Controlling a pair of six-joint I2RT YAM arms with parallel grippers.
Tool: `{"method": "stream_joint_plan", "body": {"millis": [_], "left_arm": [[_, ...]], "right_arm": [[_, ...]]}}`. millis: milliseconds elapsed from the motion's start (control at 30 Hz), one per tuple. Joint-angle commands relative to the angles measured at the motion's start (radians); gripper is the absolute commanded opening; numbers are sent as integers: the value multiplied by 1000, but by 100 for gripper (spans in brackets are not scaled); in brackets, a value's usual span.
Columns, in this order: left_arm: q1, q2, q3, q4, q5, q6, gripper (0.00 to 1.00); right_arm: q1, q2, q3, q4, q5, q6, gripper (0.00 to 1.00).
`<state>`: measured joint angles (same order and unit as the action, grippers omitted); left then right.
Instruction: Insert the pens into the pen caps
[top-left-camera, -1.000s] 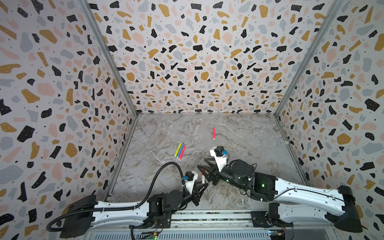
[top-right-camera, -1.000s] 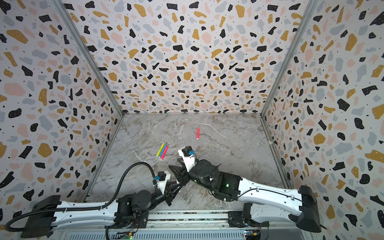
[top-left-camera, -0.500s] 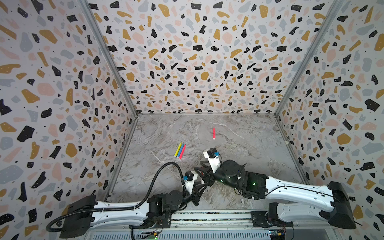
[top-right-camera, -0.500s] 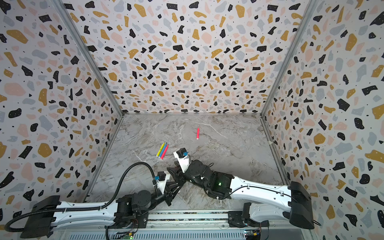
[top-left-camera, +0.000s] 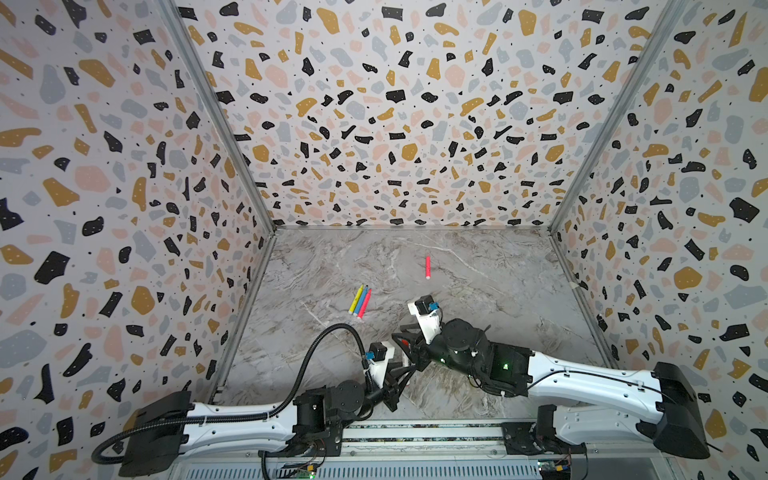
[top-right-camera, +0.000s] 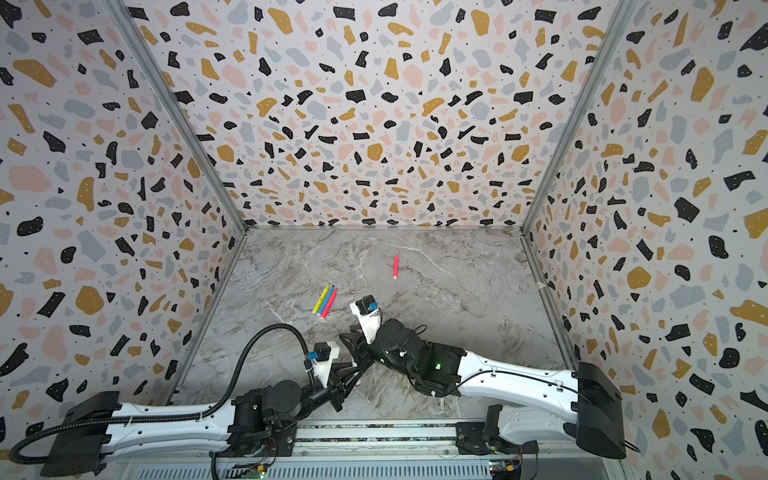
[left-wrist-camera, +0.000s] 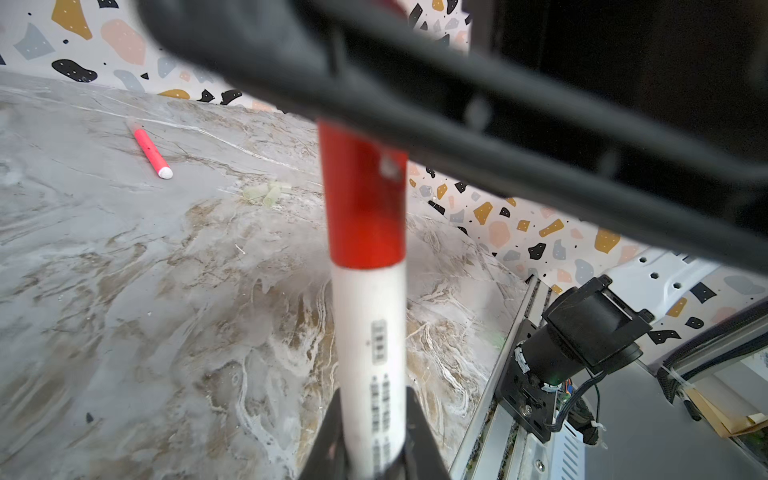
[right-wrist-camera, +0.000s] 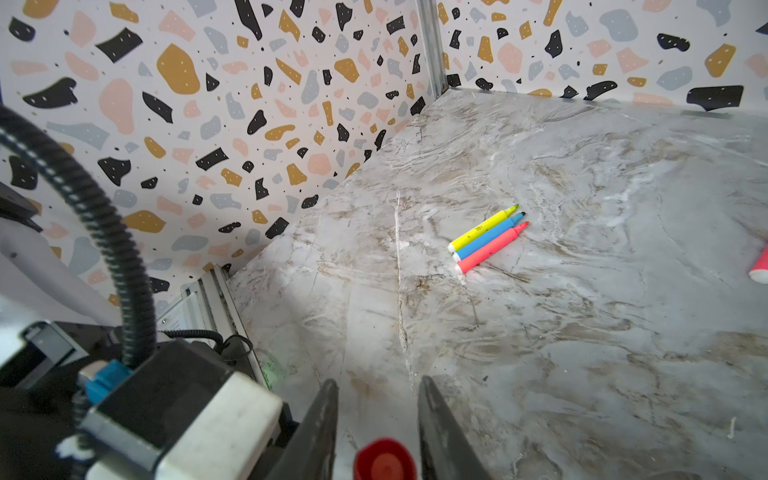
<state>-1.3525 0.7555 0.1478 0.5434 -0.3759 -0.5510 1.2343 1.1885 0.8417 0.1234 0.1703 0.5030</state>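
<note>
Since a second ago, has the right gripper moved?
Yes. The right gripper shifted slightly left in a top view, judged against the lone pink pen lying still.

No readable text.
Dark print on the white-bodied marker (left-wrist-camera: 370, 332) and a small mark on the yellow pen (right-wrist-camera: 482, 230) are too blurred to read.

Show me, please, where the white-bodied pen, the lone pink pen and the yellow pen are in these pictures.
white-bodied pen (left-wrist-camera: 370, 332): left wrist view, on its white barrel.
lone pink pen (top-left-camera: 427, 267): in a top view, on the middle of its barrel.
yellow pen (right-wrist-camera: 483, 228): right wrist view, on the middle of its barrel.
</note>
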Motion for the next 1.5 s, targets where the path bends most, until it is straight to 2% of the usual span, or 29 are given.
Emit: {"method": "stream_joint_plan", "body": {"millis": [0,100,200,400,500,633,800,833,933,967,1000,1200,1467], "left_arm": [[-1,-17,10,56,-9,6,0],[0,-33,13,51,-9,6,0],[0,-69,6,64,-15,-1,0],[0,-181,7,52,-55,-4,0],[0,-187,29,25,-65,13,0],[1,-152,48,29,-56,20,0],[1,-97,44,36,-49,22,0],[1,-76,42,28,-52,22,0],[1,12,40,12,-20,6,0],[0,42,40,22,2,-3,0],[1,70,34,43,26,-15,0],[0,123,5,151,68,-42,0],[0,122,34,148,71,-10,0]], "right_arm": [[-4,1,-21,-12,-31,20,17],[-4,-12,-74,21,-54,52,0],[4,-26,-155,81,-75,103,0],[65,-13,-279,121,-15,209,0],[105,10,-302,125,6,243,0],[116,15,-287,106,19,237,0],[91,-58,-193,-1,54,154,0],[78,-80,-174,-20,54,137,3],[45,-184,-146,-36,48,74,41],[36,-225,-152,-19,38,60,51],[25,-265,-165,-3,25,51,56],[-38,-365,-263,-5,-41,95,58],[-37,-314,-351,96,-156,140,52]]}}
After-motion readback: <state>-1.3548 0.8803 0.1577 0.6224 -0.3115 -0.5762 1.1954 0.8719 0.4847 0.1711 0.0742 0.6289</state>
